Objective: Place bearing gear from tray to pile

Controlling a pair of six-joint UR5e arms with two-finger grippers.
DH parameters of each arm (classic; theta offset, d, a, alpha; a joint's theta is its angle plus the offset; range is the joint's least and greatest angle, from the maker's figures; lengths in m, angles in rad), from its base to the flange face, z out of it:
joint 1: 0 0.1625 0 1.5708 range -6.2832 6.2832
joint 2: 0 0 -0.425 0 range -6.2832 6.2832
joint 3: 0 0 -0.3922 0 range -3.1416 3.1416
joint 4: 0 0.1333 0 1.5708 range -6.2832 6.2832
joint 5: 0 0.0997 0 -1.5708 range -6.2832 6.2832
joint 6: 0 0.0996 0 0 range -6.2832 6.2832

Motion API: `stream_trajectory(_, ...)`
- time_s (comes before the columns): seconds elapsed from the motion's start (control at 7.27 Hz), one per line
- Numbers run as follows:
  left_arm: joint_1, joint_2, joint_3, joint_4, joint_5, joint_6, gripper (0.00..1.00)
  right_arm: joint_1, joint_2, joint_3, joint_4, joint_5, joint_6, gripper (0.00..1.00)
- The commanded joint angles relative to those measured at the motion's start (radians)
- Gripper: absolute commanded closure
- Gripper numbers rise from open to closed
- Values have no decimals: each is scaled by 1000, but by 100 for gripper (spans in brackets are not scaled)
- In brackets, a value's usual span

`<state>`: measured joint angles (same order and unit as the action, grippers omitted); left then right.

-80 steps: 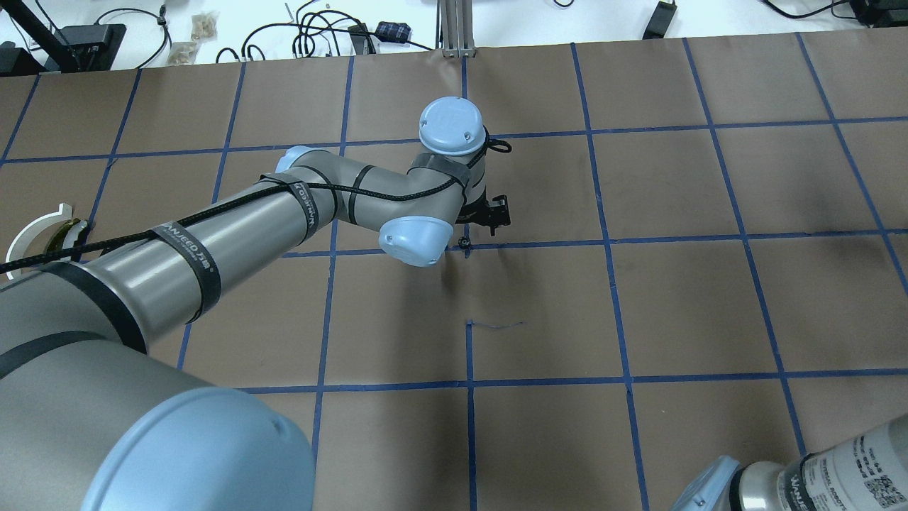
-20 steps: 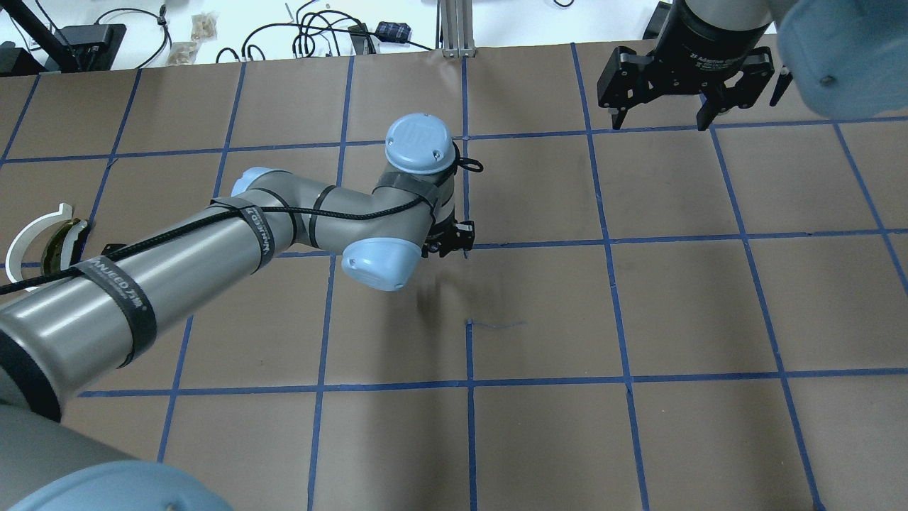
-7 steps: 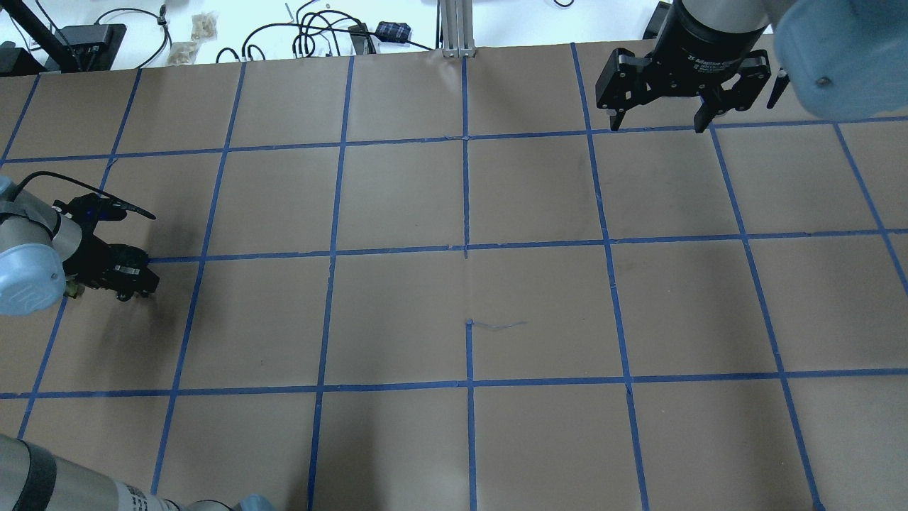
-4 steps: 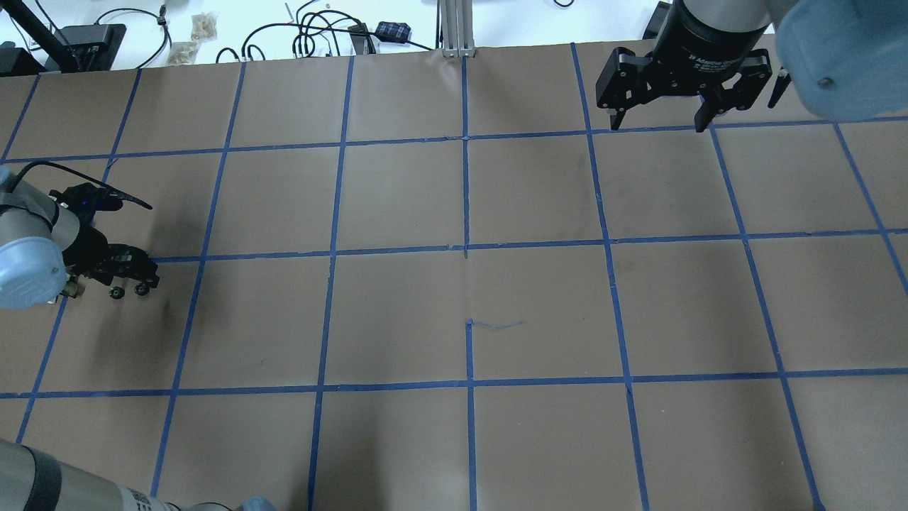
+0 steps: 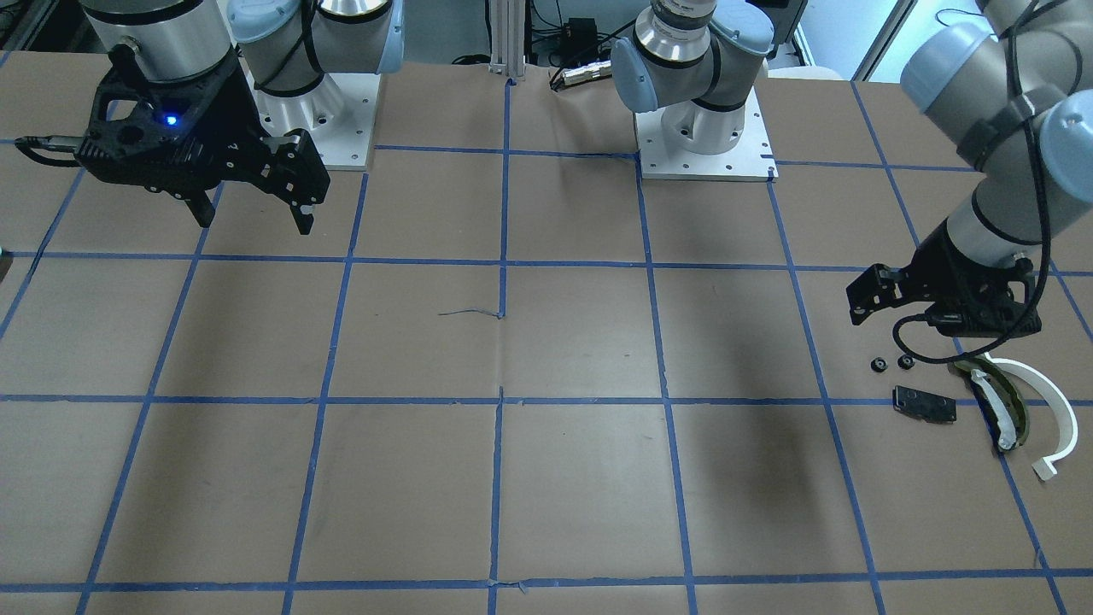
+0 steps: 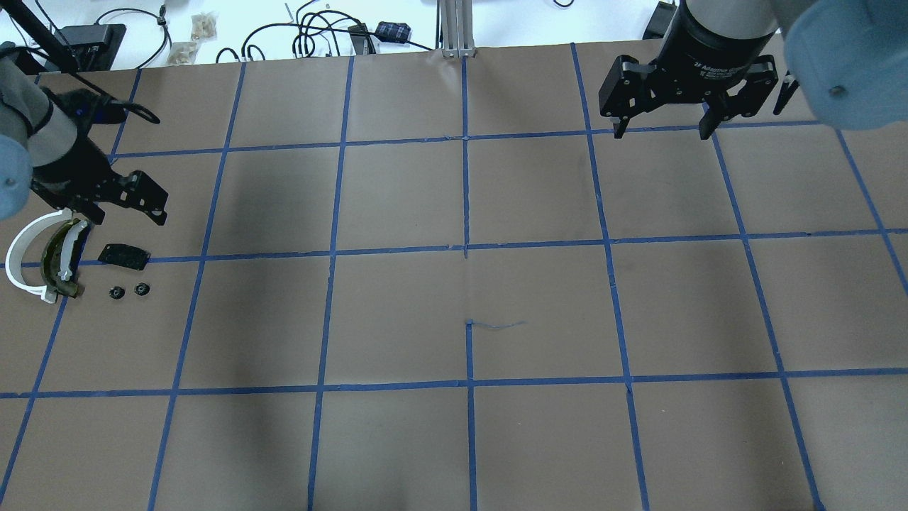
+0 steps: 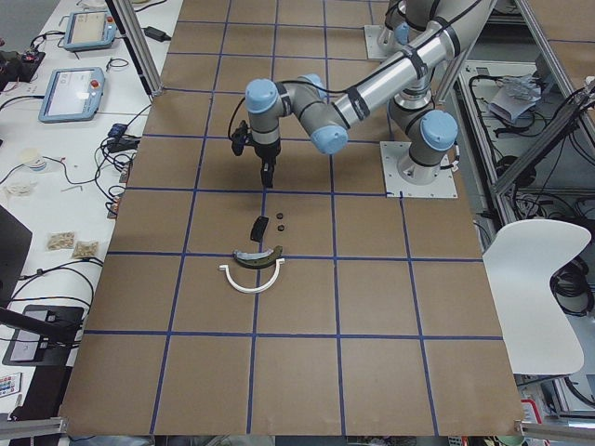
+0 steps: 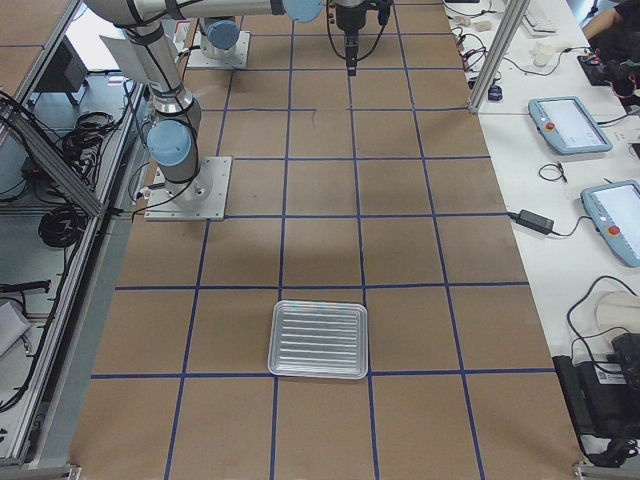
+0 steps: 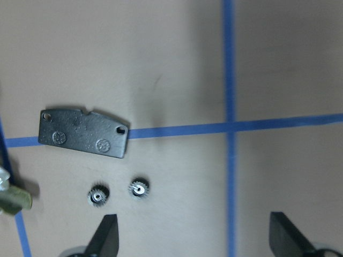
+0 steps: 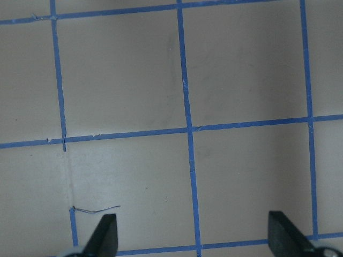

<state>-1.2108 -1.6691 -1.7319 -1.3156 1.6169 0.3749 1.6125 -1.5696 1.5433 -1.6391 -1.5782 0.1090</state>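
Two small black bearing gears [image 6: 115,292] [image 6: 142,288] lie side by side on the table by the pile, and also show in the left wrist view [image 9: 98,196] [image 9: 139,187]. The pile is a white arc strip [image 6: 21,259], an olive curved piece [image 6: 60,259] and a flat black plate [image 6: 124,255]. My left gripper [image 6: 131,216] is open and empty, raised just beyond the plate; in its wrist view the gears lie near the left fingertip. My right gripper [image 6: 661,131] is open and empty over bare table at the far right. The silver tray [image 8: 320,305] shows only in the exterior right view and looks empty.
The table is brown paper with a blue tape grid. Cables and small boxes [image 6: 319,32] lie beyond the far edge. In the front-facing view the pile [image 5: 995,401] sits at the right, near the table's end. Both arm bases [image 5: 700,128] stand at the robot's side.
My left gripper carried a gear from the table's middle to the pile, opened and left it beside the other gear, then pulled back toward the far side. My right arm came in and rose.
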Motion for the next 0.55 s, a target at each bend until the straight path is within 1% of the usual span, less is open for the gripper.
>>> stream_trajectory(0.0,-204,98,87,-102,-54,-265,0,-5,11,18,4,-12,-3,0)
stream_trajectory(0.14,-290,117,97,-114,-54,-348,0,-12,25,-27,15,-9,0,0)
stream_trajectory(0.28,-314,139,100,-184,-54,-352,0,-6,29,-46,15,-3,0,0)
stream_trajectory(0.41,-317,185,103,-259,-52,-352,0,-3,28,-45,16,-2,0,0)
